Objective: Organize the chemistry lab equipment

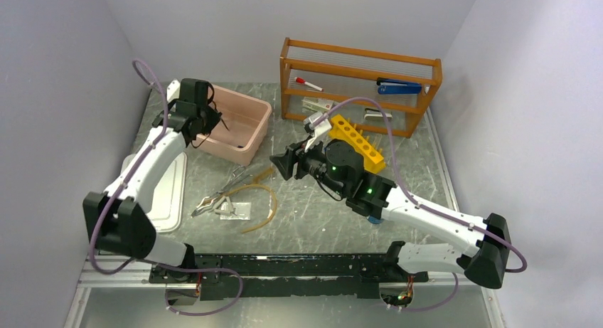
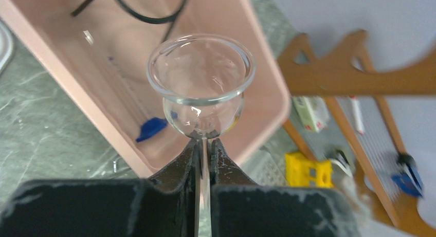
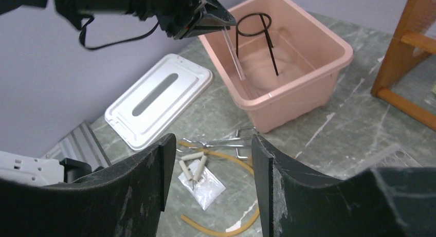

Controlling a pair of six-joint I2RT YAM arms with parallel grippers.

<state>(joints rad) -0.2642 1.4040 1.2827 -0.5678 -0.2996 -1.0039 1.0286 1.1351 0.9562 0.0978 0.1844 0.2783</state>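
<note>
As fingers [image 2: 179,171] pinch its stem, the glass funnel [image 2: 200,77] flares.

The bin [image 3: 303,88] lies below the left claw [image 2: 204,147], the stand [image 3: 270,48] in it. Before the right claw [image 3: 211,144] lie tongs [image 1: 226,191], tubing [image 3: 226,232] and 1 bag [image 3: 203,188]; the lid [image 3: 180,103] left of them, the bin beyond.

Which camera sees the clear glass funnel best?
Left wrist: the clear glass funnel fills the middle, close up. Right wrist shows only its thin stem over the pink plastic bin; top external hardly shows it.
</note>
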